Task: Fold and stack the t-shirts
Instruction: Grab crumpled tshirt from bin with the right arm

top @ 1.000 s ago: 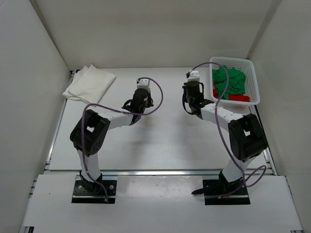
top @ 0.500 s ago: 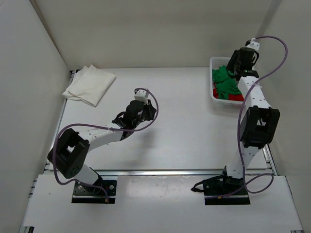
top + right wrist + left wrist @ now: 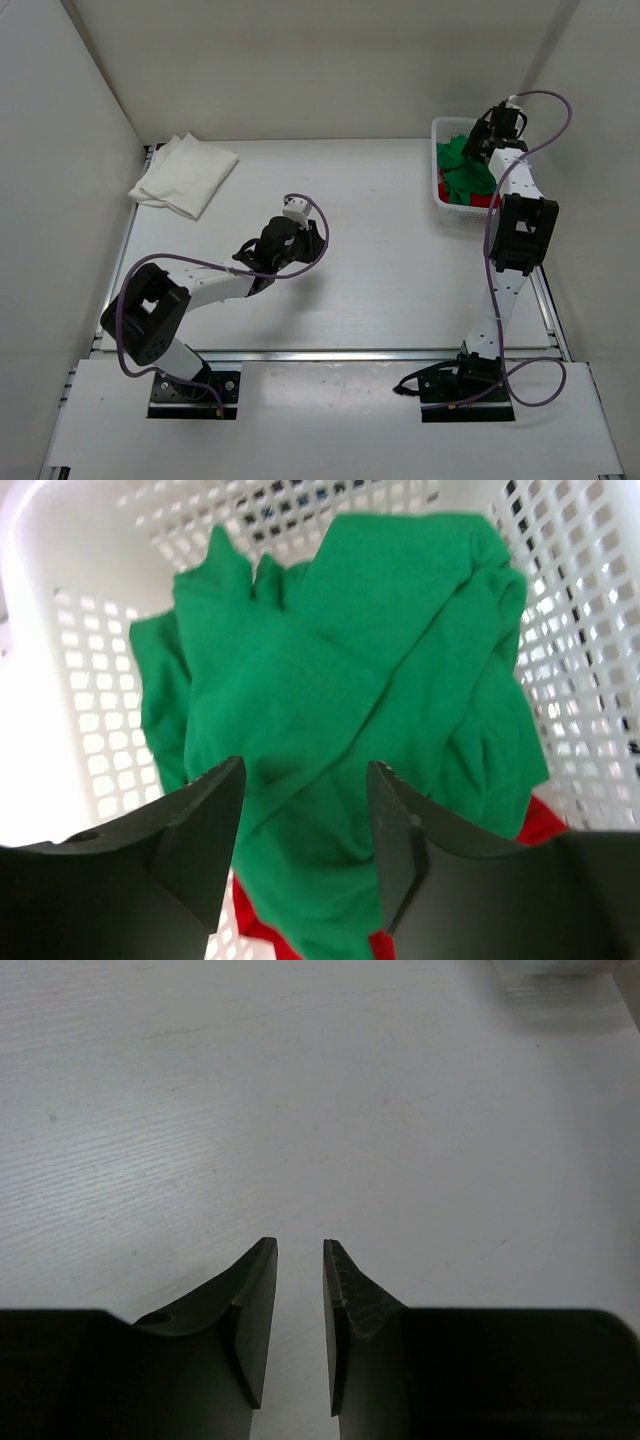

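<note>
A bright green t-shirt (image 3: pixel 340 680) lies crumpled in the white lattice basket (image 3: pixel 90 680), with a red t-shirt (image 3: pixel 255 920) showing under its near edge. My right gripper (image 3: pixel 305 770) hovers open just above the green cloth, nothing between its fingers. From above, that gripper (image 3: pixel 480 137) is over the basket (image 3: pixel 436 165) at the far right, with the green t-shirt (image 3: pixel 462 172) and the red t-shirt (image 3: pixel 484 201) inside. A folded white t-shirt (image 3: pixel 185 175) lies at the far left. My left gripper (image 3: pixel 300 1245) sits low over bare table with a narrow empty gap; from above it (image 3: pixel 308 243) is mid-table.
White walls close in the table (image 3: pixel 380 270) on the left, back and right. The right arm (image 3: pixel 515 230) stands tall along the right side, its purple cable looping over the basket. The left arm (image 3: pixel 200 285) lies low across the table's left half.
The right arm has swung from mid-table up over the basket, and its jaws have spread wider. The left arm has shifted, its gripper now nearer the table's middle.
</note>
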Action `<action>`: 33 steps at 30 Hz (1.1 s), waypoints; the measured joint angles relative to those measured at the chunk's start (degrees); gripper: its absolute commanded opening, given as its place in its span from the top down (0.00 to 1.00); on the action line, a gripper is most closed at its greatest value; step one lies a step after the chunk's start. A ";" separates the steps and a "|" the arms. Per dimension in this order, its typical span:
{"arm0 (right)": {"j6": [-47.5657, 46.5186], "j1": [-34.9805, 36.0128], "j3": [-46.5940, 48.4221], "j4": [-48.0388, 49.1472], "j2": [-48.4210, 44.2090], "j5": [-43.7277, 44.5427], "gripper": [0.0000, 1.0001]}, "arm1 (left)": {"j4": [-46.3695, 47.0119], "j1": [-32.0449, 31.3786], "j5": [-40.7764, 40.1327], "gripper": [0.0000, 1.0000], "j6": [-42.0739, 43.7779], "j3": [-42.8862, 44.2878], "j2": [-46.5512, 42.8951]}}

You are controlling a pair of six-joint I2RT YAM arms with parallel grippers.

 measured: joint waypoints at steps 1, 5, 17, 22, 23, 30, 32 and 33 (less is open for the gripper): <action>0.24 -0.09 0.79 -0.04 0.61 -0.24 0.52 | 0.02 -0.04 0.02 0.65 0.00 -0.11 0.00; 1.79 -0.66 3.21 -0.57 2.64 -1.27 0.62 | 0.28 -0.13 0.00 0.63 0.09 -0.24 0.00; 4.50 -1.66 6.82 -3.41 4.72 -6.78 0.73 | 0.22 0.20 -0.04 0.63 0.02 -0.31 -0.02; 5.88 -2.56 7.21 -4.04 4.72 -8.72 1.00 | 0.22 0.42 -0.09 0.63 0.02 -0.33 -0.04; 6.16 -2.71 7.21 -4.09 4.72 -9.42 1.00 | 0.22 0.44 -0.11 0.63 0.00 -0.35 -0.04; 8.33 -3.30 7.04 -4.46 3.28 -11.67 0.99 | 0.07 1.38 0.00 0.64 -0.63 -0.72 -0.09; 8.44 -2.99 6.67 -4.39 0.85 -11.72 1.00 | -0.02 1.75 0.15 0.64 -0.92 -0.72 -0.09; 8.35 -2.80 6.43 -4.33 -1.03 -11.58 1.00 | -0.09 1.95 0.22 0.64 -1.14 -0.70 -0.09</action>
